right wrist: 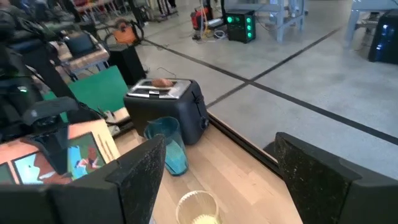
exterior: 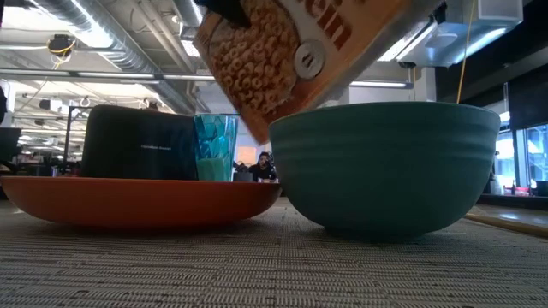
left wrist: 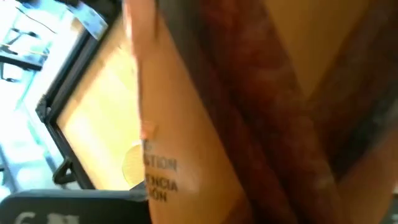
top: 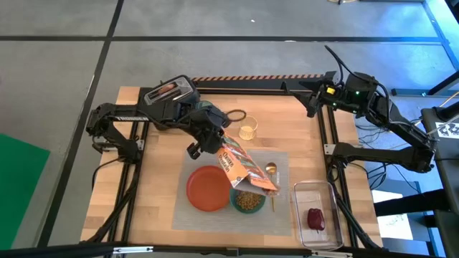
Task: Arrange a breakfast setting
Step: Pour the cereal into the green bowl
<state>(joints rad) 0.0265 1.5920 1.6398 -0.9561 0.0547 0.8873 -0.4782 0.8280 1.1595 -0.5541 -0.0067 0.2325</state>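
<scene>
My left gripper (top: pixel 214 140) is shut on an orange cereal box (top: pixel 242 166) that is tipped mouth-down over the teal bowl (top: pixel 249 200), which holds cereal. The bowl stands beside the orange plate (top: pixel 209 188) on the grey placemat (top: pixel 283 165). The low view shows the box (exterior: pixel 291 51) above the bowl (exterior: pixel 385 167). The gold spoon (top: pixel 271 172) lies to the right of the bowl. The translucent cup (top: pixel 247 131) stands behind the mat. The toast (top: pixel 166 89) sits in the toaster. My right gripper (top: pixel 313 100) is open and empty at the far right. My left gripper holds the cereal box by its raised far end (top: pixel 224 149), coming from the table's far left and slanting down. The box slopes toward the near right, lifted clear, its low end (top: pixel 259 188) over the bowl. The box fills most of the left wrist view.
The black toaster (top: pixel 171 93) stands at the far left, with a teal tumbler (right wrist: pixel 169 146) beside it. A clear tub (top: pixel 315 215) at the near right holds the dark red fruit (top: pixel 316 218). Bare wood lies left of the mat.
</scene>
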